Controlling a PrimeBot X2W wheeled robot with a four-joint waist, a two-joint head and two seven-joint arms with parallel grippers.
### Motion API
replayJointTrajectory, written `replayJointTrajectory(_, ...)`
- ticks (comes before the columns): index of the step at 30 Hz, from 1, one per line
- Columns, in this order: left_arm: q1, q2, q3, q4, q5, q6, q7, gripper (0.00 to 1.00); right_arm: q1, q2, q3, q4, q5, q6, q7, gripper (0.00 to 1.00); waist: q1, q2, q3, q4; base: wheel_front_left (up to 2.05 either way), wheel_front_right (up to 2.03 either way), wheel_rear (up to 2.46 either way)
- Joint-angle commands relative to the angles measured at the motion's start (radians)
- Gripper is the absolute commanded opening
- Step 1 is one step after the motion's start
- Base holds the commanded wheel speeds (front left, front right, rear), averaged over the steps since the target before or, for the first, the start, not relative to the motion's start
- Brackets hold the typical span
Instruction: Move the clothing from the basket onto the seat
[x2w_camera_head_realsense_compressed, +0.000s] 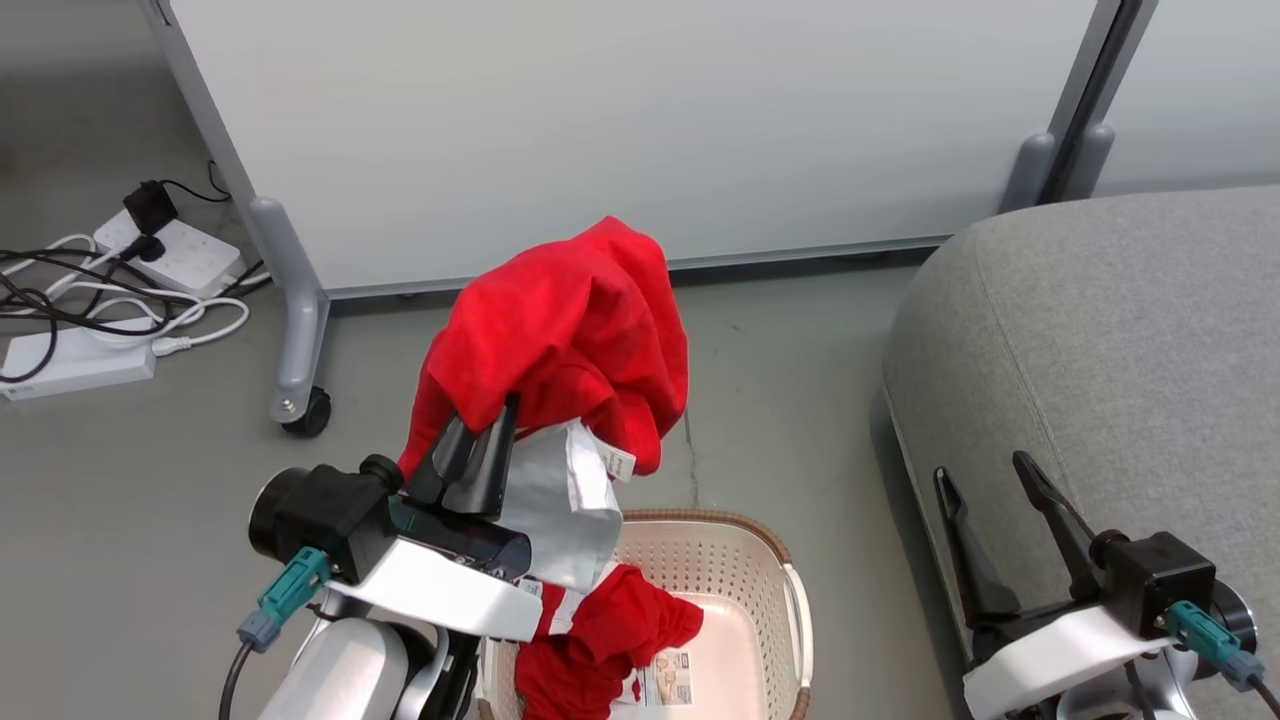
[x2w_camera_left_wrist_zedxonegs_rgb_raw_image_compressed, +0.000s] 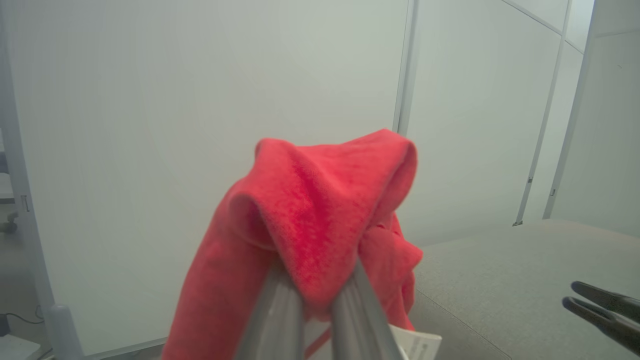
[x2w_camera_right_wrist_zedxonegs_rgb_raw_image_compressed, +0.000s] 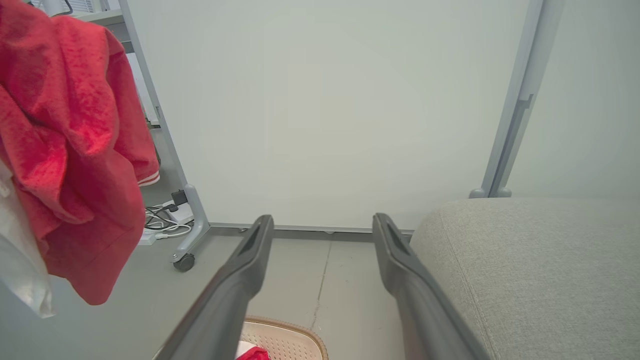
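**Left gripper** (x2w_camera_head_realsense_compressed: 485, 435): jaws closed on a fold of a red garment (x2w_camera_head_realsense_compressed: 570, 320), which is held in the air above the far left of the basket (x2w_camera_head_realsense_compressed: 745, 535). The cloth drapes over the fingers (x2w_camera_left_wrist_zedxonegs_rgb_raw_image_compressed: 280, 320). A white panel (x2w_camera_head_realsense_compressed: 560, 500) with a small label (x2w_camera_head_realsense_compressed: 617, 462) hangs below them.

**Second red garment** (x2w_camera_head_realsense_compressed: 600, 640): lies bunched in the near left part of the basket, beside a barcode sticker (x2w_camera_head_realsense_compressed: 668, 682) on the basket's bottom.

**Basket**: stands on the grey floor (x2w_camera_head_realsense_compressed: 800, 400), to the left of the sofa (x2w_camera_head_realsense_compressed: 1120, 350) and apart from it. No clothing lies on the visible part of the sofa.

**Right gripper** (x2w_camera_head_realsense_compressed: 982, 468): jaws spread wide and holding nothing, over the sofa's near left edge, fingers pointing away.

**Background**: a white partition (x2w_camera_head_realsense_compressed: 600, 130) stands on a leg with a caster (x2w_camera_head_realsense_compressed: 303, 412). Power strips (x2w_camera_head_realsense_compressed: 170, 250) with tangled cables lie on the floor at far left.
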Motion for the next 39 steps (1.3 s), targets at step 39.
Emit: replayJointTrajectory(39,-0.014,-0.007,-0.064,-0.047,-0.006,0.003,0.024,0.00,-0.309,0.018,0.468,0.100,0.216,0.000,-0.068,1.00,0.0000,0.0000,0.015,0.049,0.00,0.00,0.00)
